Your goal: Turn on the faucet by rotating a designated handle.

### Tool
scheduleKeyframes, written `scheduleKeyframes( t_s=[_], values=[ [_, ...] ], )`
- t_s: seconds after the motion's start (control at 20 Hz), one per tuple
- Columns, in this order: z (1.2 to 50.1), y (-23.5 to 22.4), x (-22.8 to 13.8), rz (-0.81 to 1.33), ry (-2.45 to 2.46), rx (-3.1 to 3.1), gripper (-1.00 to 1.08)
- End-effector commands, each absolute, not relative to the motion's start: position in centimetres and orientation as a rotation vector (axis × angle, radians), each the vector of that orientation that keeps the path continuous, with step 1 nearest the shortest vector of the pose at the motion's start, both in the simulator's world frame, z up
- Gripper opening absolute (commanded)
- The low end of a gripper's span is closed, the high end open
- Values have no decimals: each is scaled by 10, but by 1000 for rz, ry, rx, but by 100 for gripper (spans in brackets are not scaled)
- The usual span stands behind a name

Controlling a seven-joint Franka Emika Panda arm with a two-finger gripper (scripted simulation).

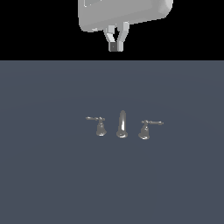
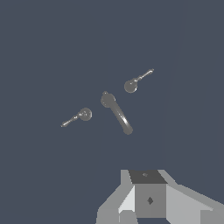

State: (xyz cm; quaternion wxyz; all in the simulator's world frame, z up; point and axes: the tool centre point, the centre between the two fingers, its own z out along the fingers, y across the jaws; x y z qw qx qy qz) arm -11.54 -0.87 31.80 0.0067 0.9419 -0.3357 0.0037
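Note:
The chrome faucet stands small on the flat grey surface. Its slim upright spout (image 1: 122,124) is in the middle. The handle (image 1: 145,129), a bell-shaped base with its lever pointing to the exterior view's right, stands beside it. The twin handle (image 1: 100,127) has its lever pointing left. My gripper (image 1: 115,45) hangs high above and behind the set, far from it, fingertips together and holding nothing. In the wrist view the spout (image 2: 116,112) lies between two handles (image 2: 84,115) (image 2: 131,85). I cannot tell which is which there. My gripper (image 2: 148,194) shows at the edge.
The grey surface (image 1: 52,175) stretches all around the faucet with nothing else on it. The arm's white body (image 1: 127,13) fills the top of the exterior view against a black background.

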Motion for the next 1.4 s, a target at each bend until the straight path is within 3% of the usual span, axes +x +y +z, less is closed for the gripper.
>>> scheduleKeyframes(
  t_s=[0.0, 0.8, 1.35],
  values=[
    [300, -15, -102, 12, -1158, 2908, -100],
    [185, -81, -33, 6, -1811, 2559, -100],
    [110, -141, -7, 4, -2191, 2244, -100]
  ],
)
